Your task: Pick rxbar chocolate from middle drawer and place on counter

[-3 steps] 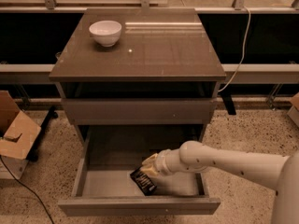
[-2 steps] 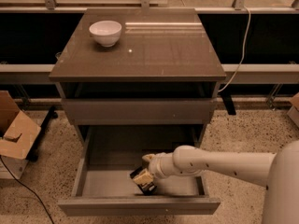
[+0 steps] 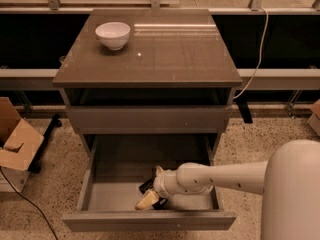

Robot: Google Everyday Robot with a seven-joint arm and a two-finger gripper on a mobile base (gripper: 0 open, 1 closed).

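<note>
The middle drawer (image 3: 150, 221) is pulled out wide at the bottom of the cabinet. The rxbar chocolate (image 3: 146, 186), a small black wrapper, lies on the drawer's grey floor near the front middle and is mostly covered by my gripper. My gripper (image 3: 151, 192) is down inside the drawer right at the bar, reaching in from the right on the white arm (image 3: 225, 176). The counter (image 3: 165, 54) is the glossy grey-brown top of the cabinet, above and behind the drawer.
A white bowl (image 3: 113, 35) stands at the counter's back left. A shut drawer front (image 3: 150, 119) sits just above the open drawer and overhangs its back part. A cardboard box (image 3: 17, 144) lies on the floor at the left. A cable (image 3: 257, 59) hangs at the right.
My arm has pushed further left and lower in the drawer. My gripper has come down over the black bar, which now shows less than before.
</note>
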